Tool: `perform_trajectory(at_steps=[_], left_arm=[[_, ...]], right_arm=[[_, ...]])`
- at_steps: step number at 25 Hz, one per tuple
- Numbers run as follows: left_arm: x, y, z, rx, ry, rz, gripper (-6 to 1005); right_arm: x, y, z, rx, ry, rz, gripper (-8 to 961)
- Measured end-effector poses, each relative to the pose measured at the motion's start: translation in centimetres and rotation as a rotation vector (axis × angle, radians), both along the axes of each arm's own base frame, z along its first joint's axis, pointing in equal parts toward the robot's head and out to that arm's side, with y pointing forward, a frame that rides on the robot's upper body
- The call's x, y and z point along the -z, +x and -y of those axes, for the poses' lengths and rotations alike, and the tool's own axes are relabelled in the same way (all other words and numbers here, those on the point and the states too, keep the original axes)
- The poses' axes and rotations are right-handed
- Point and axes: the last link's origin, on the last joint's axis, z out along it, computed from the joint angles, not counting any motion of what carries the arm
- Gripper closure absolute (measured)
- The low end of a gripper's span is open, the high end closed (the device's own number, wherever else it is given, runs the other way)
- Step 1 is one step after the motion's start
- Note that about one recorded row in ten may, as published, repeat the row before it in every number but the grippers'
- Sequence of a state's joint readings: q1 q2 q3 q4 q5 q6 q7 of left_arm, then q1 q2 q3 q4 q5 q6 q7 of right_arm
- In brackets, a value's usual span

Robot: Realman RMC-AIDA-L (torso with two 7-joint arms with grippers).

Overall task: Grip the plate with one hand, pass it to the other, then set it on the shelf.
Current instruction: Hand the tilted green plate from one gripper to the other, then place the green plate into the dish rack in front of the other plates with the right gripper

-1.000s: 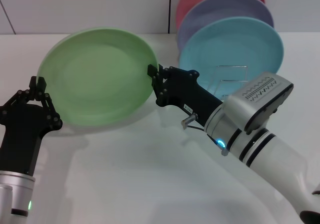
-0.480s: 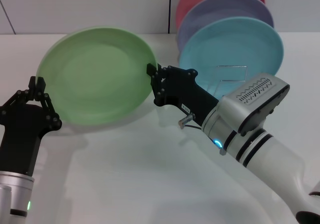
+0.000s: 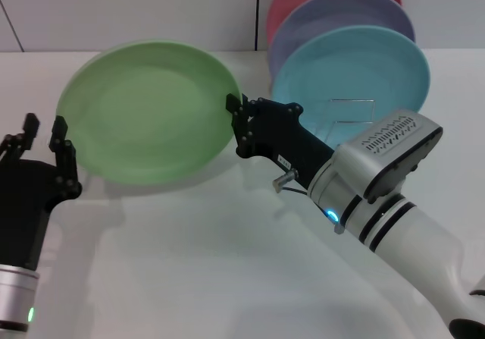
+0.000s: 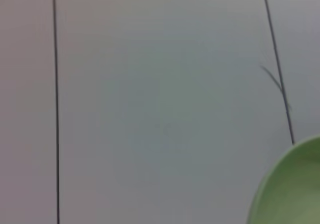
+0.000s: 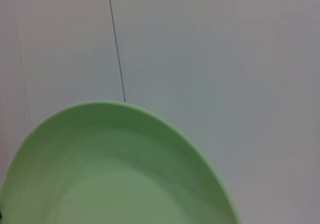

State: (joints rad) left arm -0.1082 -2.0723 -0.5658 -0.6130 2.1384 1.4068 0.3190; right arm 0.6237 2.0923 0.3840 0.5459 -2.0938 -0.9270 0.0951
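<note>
Handover looks done: the right gripper [image 3: 234, 111] is clamped on the plate's [image 3: 148, 111] rim, the left gripper [image 3: 44, 143] spread apart just beside its far edge; the shelf [image 3: 347, 115] waits

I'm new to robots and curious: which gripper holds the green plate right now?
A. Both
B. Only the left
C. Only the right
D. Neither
C: the right gripper pinches the green plate at its rim, while the left gripper stands open beside the opposite edge.
</note>
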Motion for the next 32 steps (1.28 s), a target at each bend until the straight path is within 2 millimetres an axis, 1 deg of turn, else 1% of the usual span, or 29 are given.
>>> perform_trajectory(at_steps=[3,5,8,9,10,13,14,17,18,19,22,23,24,25,26,27,28,29,32], left_arm=[[-0.6,-0.3,0.2,0.011,0.020,0.028,686],[-0.8,-0.3,0.3,0.013,0.032,0.030,628],[-1.9,-0.4,0.9,0.033,0.092,0.073,540],[-1.9,-0.4,0.9,0.033,0.092,0.073,511],[-2.7,-0.6,1.3,0.049,0.117,0.144,482],[-3.6,-1.4,1.5,0.065,0.124,0.198,471],[-3.6,-1.4,1.5,0.065,0.124,0.198,467],[-4.2,-1.8,1.2,0.051,0.150,0.201,456],[-4.4,-2.0,1.1,0.046,0.161,0.207,452],[-4.4,-2.0,1.1,0.046,0.161,0.207,449],[-5.1,-2.5,0.9,0.038,0.170,0.229,445],[-5.3,-2.7,0.8,0.035,0.169,0.235,445],[-5.4,-2.8,0.7,0.033,0.166,0.240,445],[-5.4,-2.8,0.7,0.033,0.166,0.240,444],[-5.4,-2.8,0.7,0.033,0.166,0.240,444],[-5.4,-2.8,0.7,0.033,0.166,0.240,444],[-5.4,-2.8,0.7,0.033,0.166,0.240,444],[-5.9,-3.4,0.4,0.026,0.146,0.251,444],[-6.0,-3.6,0.2,0.024,0.132,0.253,454]], right_arm=[[-0.1,0.2,-0.1,0.005,0.003,0.001,933],[-0.1,0.2,-0.1,0.008,0.005,0.001,934],[-0.3,0.3,-0.2,0.010,0.012,-0.003,934],[-0.3,0.3,-0.2,0.010,0.012,-0.003,934],[-0.4,0.3,-0.2,0.009,0.016,-0.007,934],[-1.1,0.5,0.2,-0.001,0.051,-0.039,934],[-1.1,0.5,0.2,-0.001,0.051,-0.039,934],[-1.5,0.6,0.9,-0.008,0.072,-0.075,934],[-1.7,0.7,1.5,-0.012,0.091,-0.090,934],[-1.7,0.7,1.5,-0.012,0.091,-0.090,934],[-2.3,1.1,2.9,-0.010,0.136,-0.115,934],[-2.8,1.4,4.0,0.001,0.170,-0.131,934],[-2.8,1.4,4.0,0.001,0.170,-0.131,934],[-3.5,1.9,5.1,0.021,0.211,-0.143,934],[-3.5,1.9,5.1,0.021,0.211,-0.143,934],[-3.8,2.0,5.5,0.028,0.230,-0.150,934],[-4.8,2.4,6.5,0.046,0.268,-0.159,934],[-4.8,2.4,6.5,0.046,0.268,-0.159,933],[-6.3,3.1,7.8,0.061,0.309,-0.164,933]])
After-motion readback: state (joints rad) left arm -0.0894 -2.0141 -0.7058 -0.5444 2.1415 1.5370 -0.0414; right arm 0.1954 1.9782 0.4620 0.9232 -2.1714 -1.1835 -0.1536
